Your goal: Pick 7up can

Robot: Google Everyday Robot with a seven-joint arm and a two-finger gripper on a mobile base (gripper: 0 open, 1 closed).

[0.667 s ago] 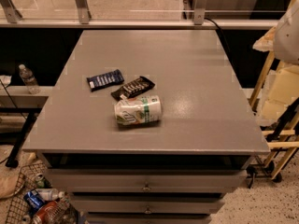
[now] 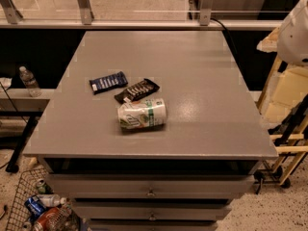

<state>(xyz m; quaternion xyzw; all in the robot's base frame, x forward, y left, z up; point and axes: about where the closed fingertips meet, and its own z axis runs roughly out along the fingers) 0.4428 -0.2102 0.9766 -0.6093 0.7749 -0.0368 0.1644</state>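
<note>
The 7up can (image 2: 142,114), white and green, lies on its side on the grey table (image 2: 192,81), left of the middle and towards the front. A flat black snack bar wrapper (image 2: 136,90) lies just behind it, close to it. A flat dark blue wrapper (image 2: 109,82) lies further back left. My gripper is in view. Its pale fingers and a white rounded part of my arm (image 2: 294,32) show at the right edge, beyond the table's right side and far from the can.
The table is the top of a drawer cabinet (image 2: 151,191). A wire basket of cans and bottles (image 2: 41,211) sits on the floor at the front left. A water bottle (image 2: 30,82) stands on a low shelf at the left. A wooden frame (image 2: 284,129) stands at the right.
The white arm part at the right edge has shifted slightly to the left. The can and both wrappers have not moved.
</note>
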